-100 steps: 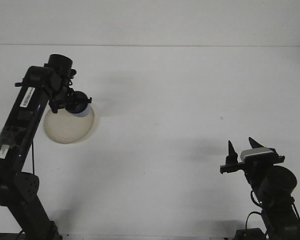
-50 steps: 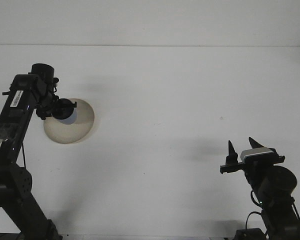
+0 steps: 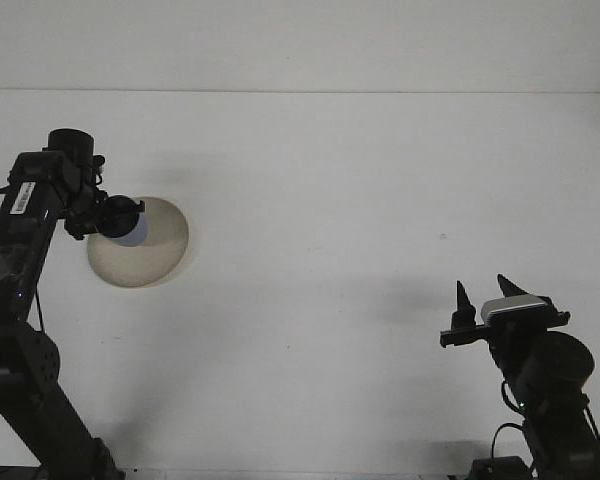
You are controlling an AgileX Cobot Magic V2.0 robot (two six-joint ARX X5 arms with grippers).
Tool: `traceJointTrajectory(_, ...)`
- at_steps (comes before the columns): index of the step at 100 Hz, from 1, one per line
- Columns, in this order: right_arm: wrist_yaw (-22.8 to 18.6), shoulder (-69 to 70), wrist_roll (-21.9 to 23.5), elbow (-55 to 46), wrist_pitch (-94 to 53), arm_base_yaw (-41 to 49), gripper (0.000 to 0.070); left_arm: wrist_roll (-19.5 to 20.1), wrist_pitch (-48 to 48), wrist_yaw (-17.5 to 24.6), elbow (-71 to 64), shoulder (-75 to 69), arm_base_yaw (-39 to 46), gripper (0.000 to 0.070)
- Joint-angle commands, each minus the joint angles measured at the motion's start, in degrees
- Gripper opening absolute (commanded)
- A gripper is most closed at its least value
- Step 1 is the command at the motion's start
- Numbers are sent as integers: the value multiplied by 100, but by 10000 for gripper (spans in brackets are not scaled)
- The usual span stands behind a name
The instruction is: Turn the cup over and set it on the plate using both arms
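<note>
Where the left gripper point(image 3: 120, 217) overlaps the plate point(image 3: 152, 260), its fingers merge into one dark mass, so their spread cannot be told. A bluish cup point(image 3: 133, 232) shows at its tip, over the plate's upper left; contact between cup and plate is unclear. Right gripper point(image 3: 483, 297) sits well apart at lower right, fingers spread, empty, above the white table point(image 3: 330, 200).
</note>
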Motion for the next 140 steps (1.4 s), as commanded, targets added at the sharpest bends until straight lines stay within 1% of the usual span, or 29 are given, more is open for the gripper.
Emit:
traceJointTrajectory(1,24,20,-22,24,74,4,438,17,-15,28,90,243,15,6)
traceJointTrajectory(23,24,20,-22,24,70,4,438,17,-68,28,90,566,22,6)
traceJointTrajectory(41,24,20,-22,24,70,4,438,15,-68,28,90,693,37,19)
traceJointTrajectory(44,24,20,-22,24,70,4,437,15,-66,33,90,706,37,31)
traceJointTrajectory(48,24,20,-22,24,70,4,438,15,-61,46,90,713,37,81)
traceJointTrajectory(50,24,20,-22,24,70,4,437,13,-59,48,90,713,37,129)
traceJointTrajectory(51,24,20,-22,24,70,4,438,13,-57,48,90,713,37,129)
traceJointTrajectory(52,24,20,-22,24,70,4,437,13,-52,48,90,713,37,161)
traceJointTrajectory(57,24,20,-22,24,70,4,438,13,-17,48,90,713,37,267)
traceJointTrajectory(62,24,20,-22,24,70,4,438,13,11,48,92,710,37,354)
traceJointTrajectory(65,24,20,-22,24,70,4,438,13,15,48,92,708,37,391)
traceJointTrajectory(71,24,20,-22,24,70,4,437,13,17,48,107,708,37,428)
traceJointTrajectory(83,24,20,-22,24,68,4,437,13,-85,48,282,706,39,428)
traceJointTrajectory(110,26,20,-22,24,68,4,438,-35,-728,48,1248,616,37,428)
traceJointTrajectory(140,26,20,-24,24,68,4,437,-153,-990,48,1246,-260,33,428)
